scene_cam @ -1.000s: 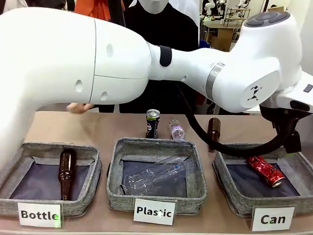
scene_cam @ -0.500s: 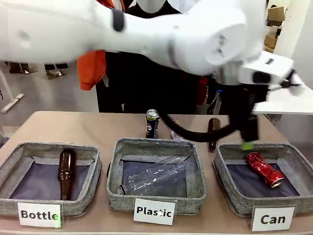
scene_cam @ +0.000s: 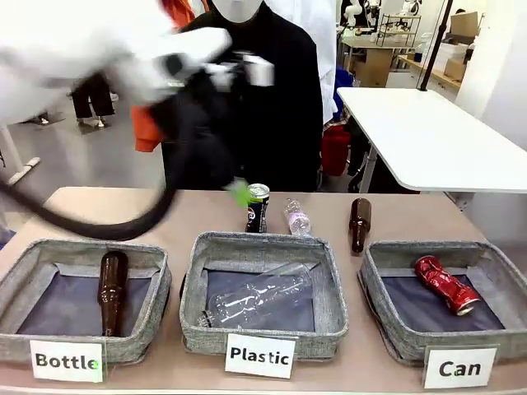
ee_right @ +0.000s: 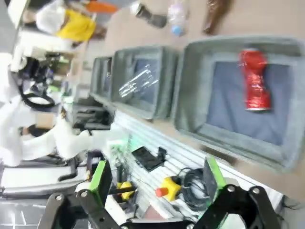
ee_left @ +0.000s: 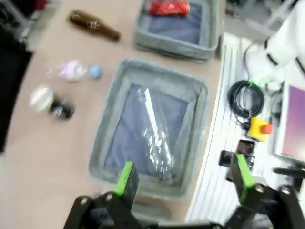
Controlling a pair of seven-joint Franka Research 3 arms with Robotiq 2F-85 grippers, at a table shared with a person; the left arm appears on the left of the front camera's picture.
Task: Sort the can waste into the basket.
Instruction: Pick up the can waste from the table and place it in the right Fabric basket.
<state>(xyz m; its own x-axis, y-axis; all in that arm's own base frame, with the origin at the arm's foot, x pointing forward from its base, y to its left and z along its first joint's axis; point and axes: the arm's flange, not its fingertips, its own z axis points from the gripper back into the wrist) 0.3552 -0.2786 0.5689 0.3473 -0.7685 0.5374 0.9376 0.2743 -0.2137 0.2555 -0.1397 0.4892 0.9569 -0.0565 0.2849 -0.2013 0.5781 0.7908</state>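
My left gripper [ee_left: 185, 174] is wide open with nothing in it, up over the Plastic basket [ee_left: 164, 71]. The navy can [scene_cam: 258, 207] stands on the table right behind that basket, well below my green pad. The right gripper [ee_right: 156, 175] is spread and empty too. The red can [scene_cam: 445, 284], shiny and dented, lies in the Can basket [scene_cam: 395, 341]. The front view shows the navy can's silver top and print, but my wrist view just blurs it.

Brown bottle [scene_cam: 112, 290] in Bottle basket [scene_cam: 156, 284] — clear bottle [scene_cam: 259, 295] in Plastic basket [scene_cam: 263, 242].
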